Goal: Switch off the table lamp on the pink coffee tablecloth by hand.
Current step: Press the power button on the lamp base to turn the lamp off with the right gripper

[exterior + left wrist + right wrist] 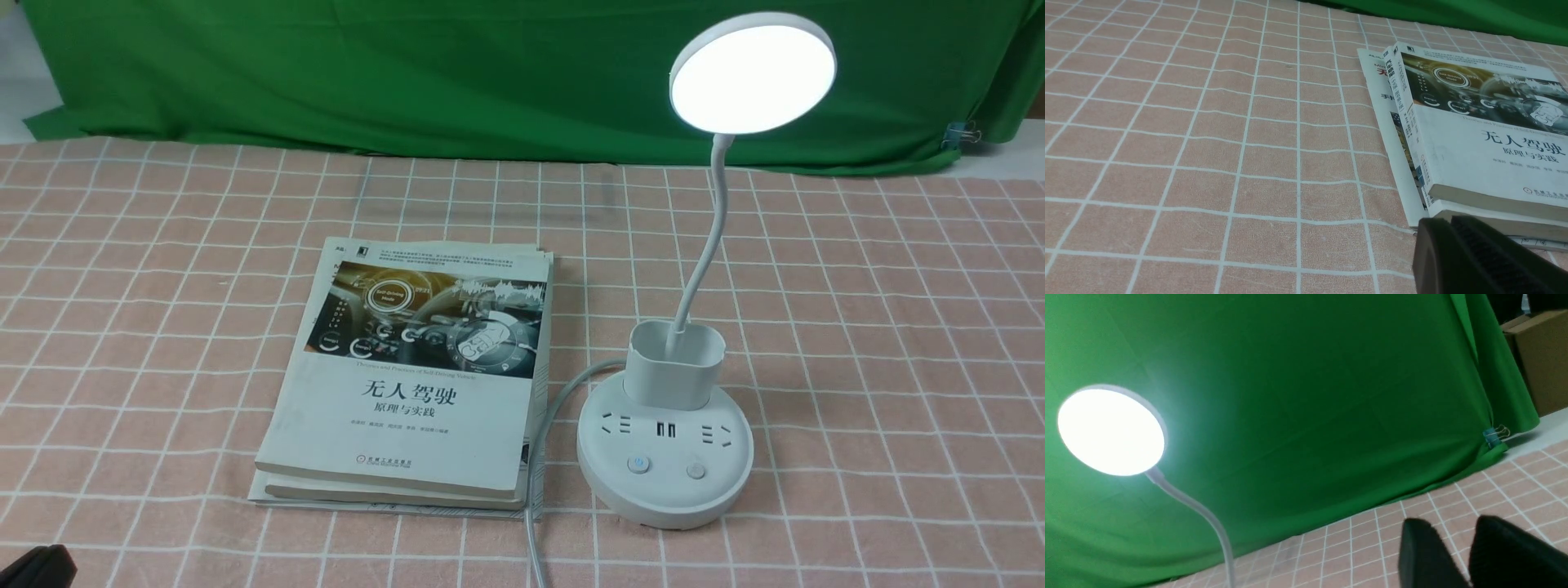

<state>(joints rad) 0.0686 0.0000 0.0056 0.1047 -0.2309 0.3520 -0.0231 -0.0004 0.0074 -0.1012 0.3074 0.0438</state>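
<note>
Table lamp (pixel 674 377) of white plastic standing right of centre in front view, on salmon-pink tablecloth (pixel 898 327) with grid of thin white lines. Long axis nearly vertical: round base low, small cup holder above it, thin neck bending up and a little to right, round flat disc head at upper right of frame. Head lit, bright face turned toward camera and slightly down. Sockets and two round buttons (pixel 638 465) on top of base, toward lower edge of frame. Grey cable (pixel 539 465) leaving base on its left and running down out of frame. Just beside cable, at centre left, stack of white paperback books (pixel 416 376) lying flat, apart from base. Plain green cloth (pixel 408 73) across top, small binder clip (pixel 963 133) at its far right. Left gripper (pixel 1453 241) low over pink cloth, near corner of book stack; shut, holding nothing. Right gripper (pixel 1453 531) above pink cloth, two black fingers (pixel 1425 555) apart with narrow gap, holding nothing, well apart from lamp head.
</note>
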